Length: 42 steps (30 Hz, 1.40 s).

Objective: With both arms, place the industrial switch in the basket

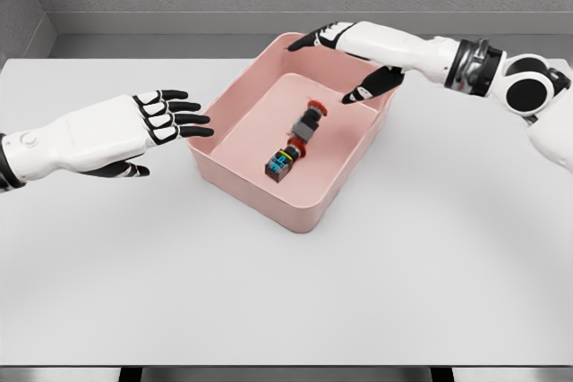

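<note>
The white tabletop (286,292) carries a pink basket (235,176), which stands a little turned, near the far edge. This place is between the two arms, so each hand can reach one side of it.

The left hand (148,127) hovers just beside the left wall of the basket, palm turned inward. Its fingers (183,119) are stretched and apart, and they hold nothing. The right hand (358,60) hangs over the far right corner of the basket. Its fingers (363,93) are also loose and apart, one pointing down into the basket, and they grip nothing.

The industrial switch (295,142) lies on the floor of the basket, free from both hands. I judge the placing as done.
</note>
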Each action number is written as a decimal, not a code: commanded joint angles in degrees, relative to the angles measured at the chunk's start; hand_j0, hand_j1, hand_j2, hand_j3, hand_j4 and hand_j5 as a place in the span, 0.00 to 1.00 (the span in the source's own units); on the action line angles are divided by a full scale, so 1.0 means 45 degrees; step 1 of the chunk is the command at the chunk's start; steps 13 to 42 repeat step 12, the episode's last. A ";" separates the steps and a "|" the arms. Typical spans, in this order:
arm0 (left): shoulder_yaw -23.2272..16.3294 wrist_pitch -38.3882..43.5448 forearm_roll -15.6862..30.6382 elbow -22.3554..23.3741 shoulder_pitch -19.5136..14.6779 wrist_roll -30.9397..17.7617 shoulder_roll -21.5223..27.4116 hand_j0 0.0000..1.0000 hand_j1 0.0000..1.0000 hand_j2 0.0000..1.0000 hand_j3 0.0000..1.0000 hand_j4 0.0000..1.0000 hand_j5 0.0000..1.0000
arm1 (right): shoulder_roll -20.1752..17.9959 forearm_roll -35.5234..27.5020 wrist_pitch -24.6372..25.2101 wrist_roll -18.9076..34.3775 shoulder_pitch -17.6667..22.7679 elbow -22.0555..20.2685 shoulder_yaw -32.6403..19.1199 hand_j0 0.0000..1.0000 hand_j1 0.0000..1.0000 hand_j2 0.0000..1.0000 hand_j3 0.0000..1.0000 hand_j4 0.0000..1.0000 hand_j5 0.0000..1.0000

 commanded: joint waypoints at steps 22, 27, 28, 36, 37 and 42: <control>0.0024 0.0000 0.0086 0.0000 0.0059 0.0027 0.0016 1.00 1.00 1.00 1.00 1.00 1.00 | -0.3183 -0.0454 0.0024 -0.0121 0.0606 -0.0037 -0.0225 1.00 1.00 1.00 1.00 1.00 1.00; 0.0024 0.0000 0.0086 0.0000 0.0059 0.0027 0.0016 1.00 1.00 1.00 1.00 1.00 1.00 | -0.3183 -0.0454 0.0024 -0.0121 0.0606 -0.0037 -0.0225 1.00 1.00 1.00 1.00 1.00 1.00; 0.0024 0.0000 0.0086 0.0000 0.0059 0.0027 0.0016 1.00 1.00 1.00 1.00 1.00 1.00 | -0.3183 -0.0454 0.0024 -0.0121 0.0606 -0.0037 -0.0225 1.00 1.00 1.00 1.00 1.00 1.00; 0.0024 0.0000 0.0086 0.0000 0.0059 0.0027 0.0016 1.00 1.00 1.00 1.00 1.00 1.00 | -0.3183 -0.0454 0.0024 -0.0121 0.0606 -0.0037 -0.0225 1.00 1.00 1.00 1.00 1.00 1.00; 0.0024 0.0000 0.0086 0.0000 0.0059 0.0027 0.0016 1.00 1.00 1.00 1.00 1.00 1.00 | -0.3183 -0.0454 0.0024 -0.0121 0.0606 -0.0037 -0.0225 1.00 1.00 1.00 1.00 1.00 1.00; 0.0024 0.0000 0.0086 0.0000 0.0059 0.0027 0.0016 1.00 1.00 1.00 1.00 1.00 1.00 | -0.3183 -0.0454 0.0024 -0.0121 0.0606 -0.0037 -0.0225 1.00 1.00 1.00 1.00 1.00 1.00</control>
